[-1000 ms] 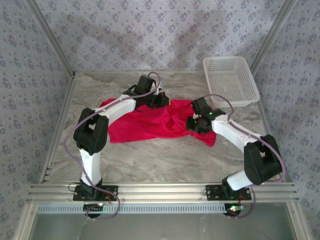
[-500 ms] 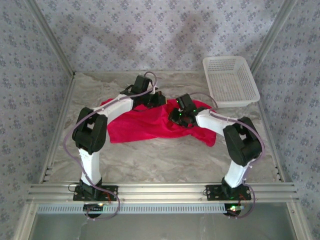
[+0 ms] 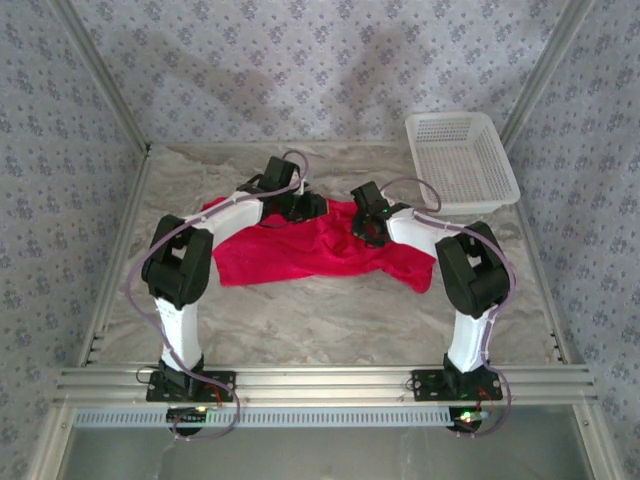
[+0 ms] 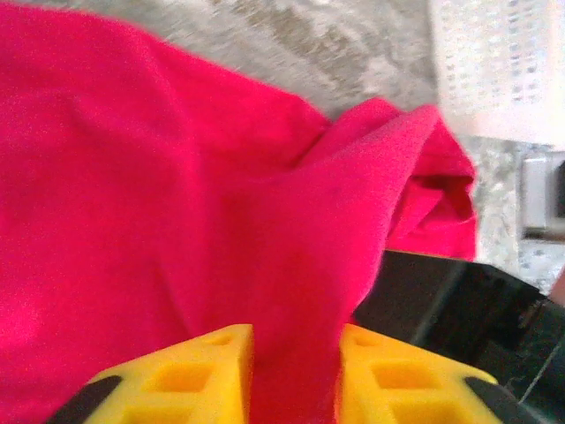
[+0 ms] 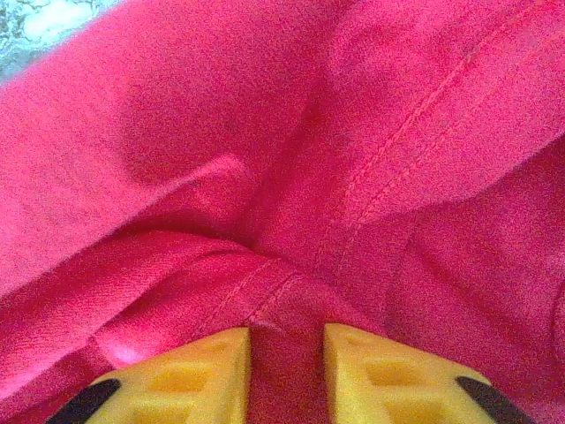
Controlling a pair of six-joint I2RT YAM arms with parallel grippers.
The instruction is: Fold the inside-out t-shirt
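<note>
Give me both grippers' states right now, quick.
Left gripper: jaws slightly apart with the t-shirt between them; grip cannot be told.
Right gripper: partly open, closing on a fold of the t-shirt.

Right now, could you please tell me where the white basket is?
In the top external view, the white basket sits at the far right corner of the table, beyond the right gripper and the t-shirt's right end.

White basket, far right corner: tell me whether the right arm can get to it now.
Probably yes: bare table lies between the right end effector and the basket, but it would have to drop the t-shirt first.
</note>
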